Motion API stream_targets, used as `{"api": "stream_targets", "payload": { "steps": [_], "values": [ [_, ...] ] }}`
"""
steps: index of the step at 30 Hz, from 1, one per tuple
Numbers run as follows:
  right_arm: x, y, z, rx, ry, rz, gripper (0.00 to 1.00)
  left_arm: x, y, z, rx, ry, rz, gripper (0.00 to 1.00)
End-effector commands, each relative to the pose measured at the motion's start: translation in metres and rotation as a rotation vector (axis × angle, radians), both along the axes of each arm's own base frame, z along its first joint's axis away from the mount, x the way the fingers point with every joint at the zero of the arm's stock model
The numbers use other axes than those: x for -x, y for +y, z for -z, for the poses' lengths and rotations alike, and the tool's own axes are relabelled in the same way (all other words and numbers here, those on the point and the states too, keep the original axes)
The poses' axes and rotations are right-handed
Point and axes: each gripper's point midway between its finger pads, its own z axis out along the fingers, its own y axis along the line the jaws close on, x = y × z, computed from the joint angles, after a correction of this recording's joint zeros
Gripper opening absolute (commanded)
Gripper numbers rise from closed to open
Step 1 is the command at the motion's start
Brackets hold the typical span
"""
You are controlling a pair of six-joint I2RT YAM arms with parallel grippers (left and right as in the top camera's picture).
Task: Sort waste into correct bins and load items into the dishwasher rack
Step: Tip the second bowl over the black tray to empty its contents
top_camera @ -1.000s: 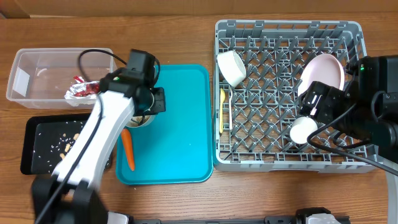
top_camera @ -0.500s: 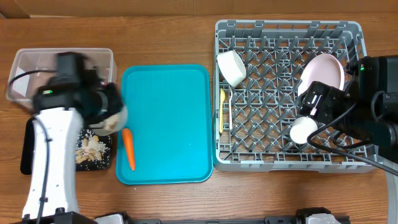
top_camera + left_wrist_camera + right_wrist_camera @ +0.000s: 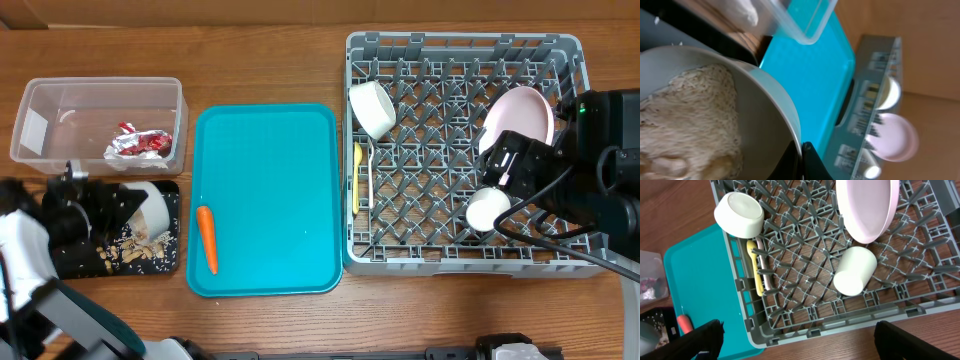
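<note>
Over the black tray (image 3: 60,265), you are tipping the white bowl (image 3: 152,203), which was over the teal tray (image 3: 270,190) a second ago. Your left gripper (image 3: 112,208) is pinching its rim, and scraps (image 3: 140,252) are landing below, so the bowl is nearing rack-ready. Your right gripper (image 3: 800,344) is hanging wide over the rack (image 3: 455,255).

Table (image 3: 280,320) bears tub (image 3: 100,83); black tray (image 3: 70,265); teal tray (image 3: 270,200); rack (image 3: 460,39).
</note>
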Motion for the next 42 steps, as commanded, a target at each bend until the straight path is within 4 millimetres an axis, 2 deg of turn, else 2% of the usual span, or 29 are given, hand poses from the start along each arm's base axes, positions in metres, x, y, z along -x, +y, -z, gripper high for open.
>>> {"api": "stream_targets", "payload": {
  "steps": [1, 6, 9, 13, 20, 24, 26, 32, 34, 37, 39, 42],
  "values": [
    [-0.001, -0.002, -0.005, 0.006, -0.022, 0.001, 1.0, -0.006, 0.003, -0.021, 0.098, -0.298, 0.038, 0.04],
    [-0.001, -0.002, -0.005, 0.006, -0.022, 0.001, 1.0, -0.003, 0.022, -0.017, 0.177, -0.424, -0.027, 0.04],
    [-0.001, -0.002, -0.005, 0.006, -0.021, 0.001, 1.0, 0.0, 0.03, -0.022, 0.25, -0.506, -0.09, 0.04],
    [-0.001, -0.002, -0.005, 0.006, -0.022, 0.001, 1.0, 0.005, 0.036, -0.018, 0.273, -0.514, -0.127, 0.04],
    [-0.001, -0.001, -0.006, 0.005, -0.026, 0.001, 1.0, 0.006, 0.035, -0.034, 0.358, -0.542, -0.181, 0.04],
    [-0.001, -0.001, -0.006, 0.005, -0.026, 0.001, 1.0, 0.007, 0.033, -0.035, 0.37, -0.531, -0.186, 0.04],
    [-0.002, -0.001, -0.006, 0.005, -0.026, 0.001, 1.0, 0.008, 0.032, -0.035, 0.313, -0.567, -0.159, 0.04],
    [-0.003, -0.001, -0.007, 0.005, -0.032, 0.001, 1.0, 0.013, 0.024, -0.033, 0.374, -0.482, -0.171, 0.04],
    [-0.003, -0.001, -0.007, 0.005, -0.032, 0.001, 1.0, 0.013, 0.023, -0.036, 0.278, -0.564, -0.13, 0.04],
    [-0.003, -0.001, -0.007, 0.005, -0.033, 0.001, 1.0, 0.018, 0.016, -0.037, 0.359, -0.482, -0.152, 0.04],
    [-0.003, -0.001, -0.007, 0.004, -0.033, 0.001, 1.0, 0.02, 0.011, -0.043, 0.278, -0.548, -0.108, 0.04],
    [-0.004, -0.001, -0.007, 0.004, -0.036, 0.001, 1.0, 0.024, 0.005, -0.051, 0.251, -0.569, -0.082, 0.04]
  ]
}}
